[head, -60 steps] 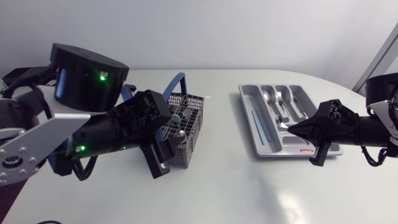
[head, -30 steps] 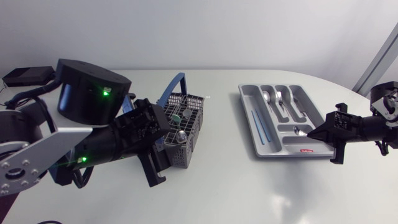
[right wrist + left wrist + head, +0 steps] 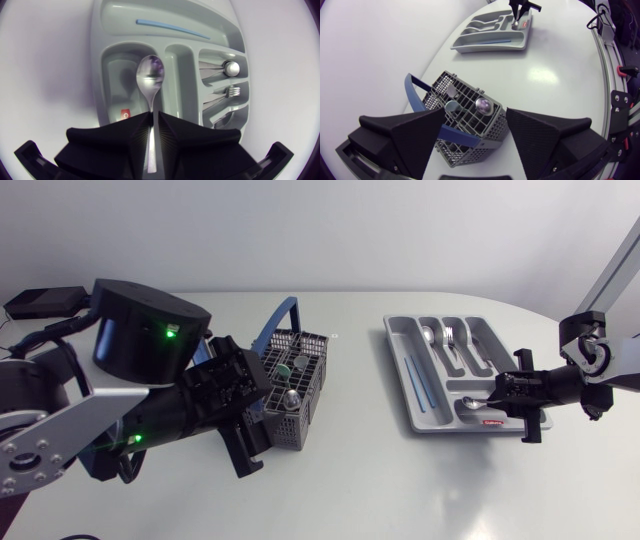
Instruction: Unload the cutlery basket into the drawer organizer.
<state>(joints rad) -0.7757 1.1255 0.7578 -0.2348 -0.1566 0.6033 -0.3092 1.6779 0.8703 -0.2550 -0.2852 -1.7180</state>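
Down comes our right gripper (image 3: 497,398), opening around the spoon (image 3: 150,80) over the drawer organizer (image 3: 401,372); left gripper (image 3: 475,115) gapes at the cutlery basket (image 3: 303,372).

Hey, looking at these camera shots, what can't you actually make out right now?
Head view: the left arm covers part of the cutlery basket.
Left wrist view: the cutlery in the basket shows only its tops; the rest is down in the mesh, so types are unclear.
Right wrist view: the right end effector hides the drawer organizer's nearest edge.
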